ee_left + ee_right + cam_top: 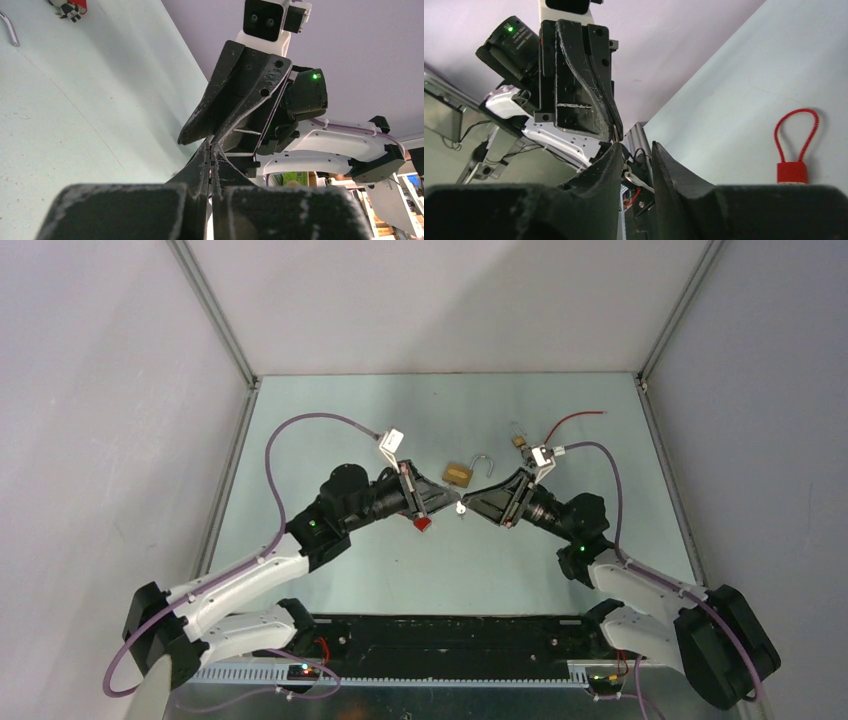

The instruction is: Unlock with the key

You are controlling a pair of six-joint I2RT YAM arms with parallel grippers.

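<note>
Over the middle of the tabletop (pixel 350 420), just beside the padlock (pixel 458 475), the left pincer (pixel 451 505) appears clamped on the key (pixel 460 507). It is likely light, stiff and slippery, best held by its head. The right pincer (pixel 634 150) stands part open, empty.

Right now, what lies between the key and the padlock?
The tips of the pincers lie between the key and the padlock, as the top camera shows.
</note>
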